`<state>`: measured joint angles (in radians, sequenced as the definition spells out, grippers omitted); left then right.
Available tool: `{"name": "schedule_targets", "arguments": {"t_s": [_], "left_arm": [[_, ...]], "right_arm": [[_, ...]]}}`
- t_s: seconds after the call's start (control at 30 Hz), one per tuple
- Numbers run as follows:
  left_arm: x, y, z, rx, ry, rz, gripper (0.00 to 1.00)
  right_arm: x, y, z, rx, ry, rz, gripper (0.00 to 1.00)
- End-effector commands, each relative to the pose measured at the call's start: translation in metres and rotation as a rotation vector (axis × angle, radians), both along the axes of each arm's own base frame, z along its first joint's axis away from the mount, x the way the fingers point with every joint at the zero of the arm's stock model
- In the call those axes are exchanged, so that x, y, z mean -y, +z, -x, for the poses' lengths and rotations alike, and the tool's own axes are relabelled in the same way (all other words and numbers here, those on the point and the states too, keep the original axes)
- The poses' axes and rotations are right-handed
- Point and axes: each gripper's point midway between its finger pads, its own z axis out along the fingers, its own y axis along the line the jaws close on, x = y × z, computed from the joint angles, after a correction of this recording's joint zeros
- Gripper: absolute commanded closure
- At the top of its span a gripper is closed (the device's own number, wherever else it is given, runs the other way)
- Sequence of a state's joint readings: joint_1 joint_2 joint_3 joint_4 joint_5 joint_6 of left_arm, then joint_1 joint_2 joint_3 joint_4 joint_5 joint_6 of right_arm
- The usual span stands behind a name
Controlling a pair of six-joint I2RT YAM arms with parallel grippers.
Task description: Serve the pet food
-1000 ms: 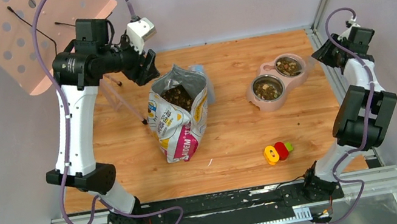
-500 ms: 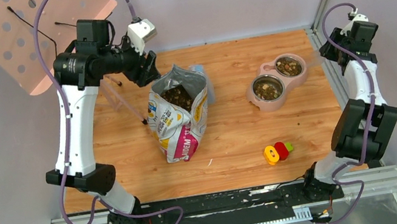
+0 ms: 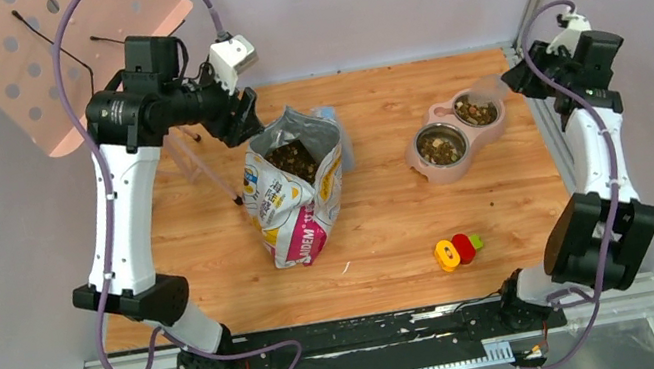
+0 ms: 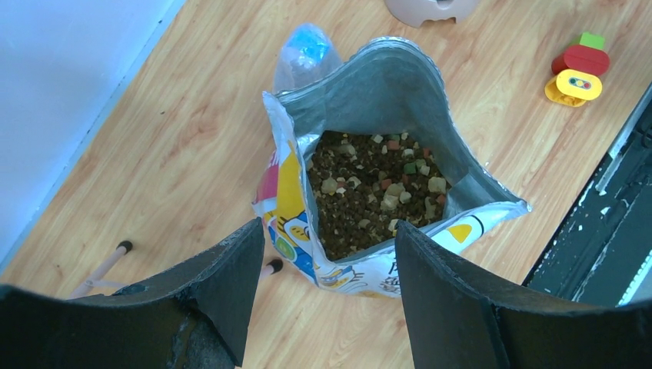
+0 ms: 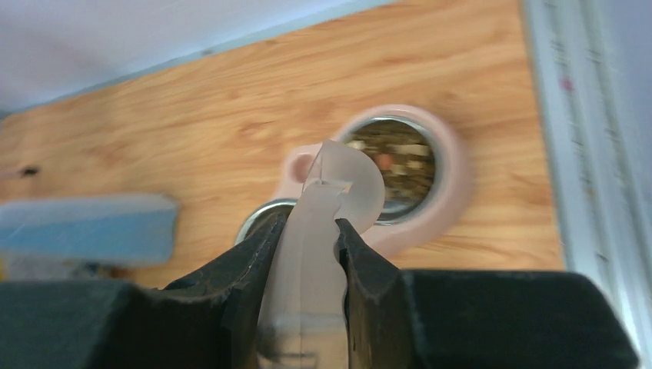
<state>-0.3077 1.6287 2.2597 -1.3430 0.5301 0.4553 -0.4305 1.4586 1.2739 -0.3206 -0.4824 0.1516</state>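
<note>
Overhead, the bag (image 3: 296,185) stands open near the middle of the wooden counter (image 3: 412,230), and the kibble (image 3: 294,160) is only a dark patch in its mouth. More kibble lies in both bowls of the pink stand (image 3: 433,176), well to the right of the bag. The left gripper (image 3: 240,118) hangs just above the bag's left rim. The right gripper (image 3: 510,81) is far to the bag's right, over the stand's far end.

Looking straight down into the bag, the left wrist view gives what the overhead one cannot. Brown pellets mixed with pale, green and reddish bits sit well below the silver-lined rim. That gripper's two fingers stand wide apart with nothing between them, clear of the bag. A clear, blue-tinted plastic thing (image 4: 306,54) lies just behind the bag. A yellow, red and green toy (image 4: 577,69) rests right of the bag, nearer the arm bases.

Only the right wrist view shows the other grip plainly. The fingers are clamped on the handle of a translucent scoop (image 5: 338,184), its cup above the stand between the two bowls. From overhead the scoop is barely a pale smear. The wrist picture is blurred, so whether the cup carries kibble cannot be told.
</note>
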Motion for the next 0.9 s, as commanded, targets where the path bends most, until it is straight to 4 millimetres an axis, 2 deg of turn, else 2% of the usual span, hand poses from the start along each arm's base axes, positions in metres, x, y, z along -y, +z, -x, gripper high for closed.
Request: {"name": "schedule_targets", "arguments": {"t_s": [0.0, 0.2, 0.23, 0.3, 0.57, 0.63, 0.87], "left_arm": [[-0.001, 0.015, 0.009, 0.054, -0.010, 0.018, 0.29], [-0.002, 0.014, 0.010, 0.046, -0.002, 0.017, 0.29], [-0.002, 0.014, 0.012, 0.048, -0.002, 0.016, 0.29], [-0.004, 0.015, 0.014, 0.050, 0.000, 0.014, 0.29], [-0.008, 0.016, 0.018, 0.059, 0.013, 0.003, 0.28], [-0.008, 0.016, 0.019, 0.060, 0.013, 0.005, 0.28], [-0.007, 0.016, 0.018, 0.056, 0.009, 0.009, 0.28]], "right_arm": [[-0.110, 0.040, 0.032, 0.144, 0.440, 0.018, 1.00], [-0.212, 0.000, 0.082, 0.251, 0.838, 0.357, 1.00], [-0.226, -0.006, 0.090, 0.283, 0.897, 0.421, 1.00], [-0.241, -0.022, 0.100, 0.327, 0.962, 0.530, 1.00], [-0.274, -0.059, 0.113, 0.547, 1.083, 0.921, 0.99], [-0.279, -0.066, 0.116, 0.580, 1.097, 0.984, 0.98], [-0.282, -0.116, 0.143, 0.589, 1.241, 1.124, 0.96]]}}
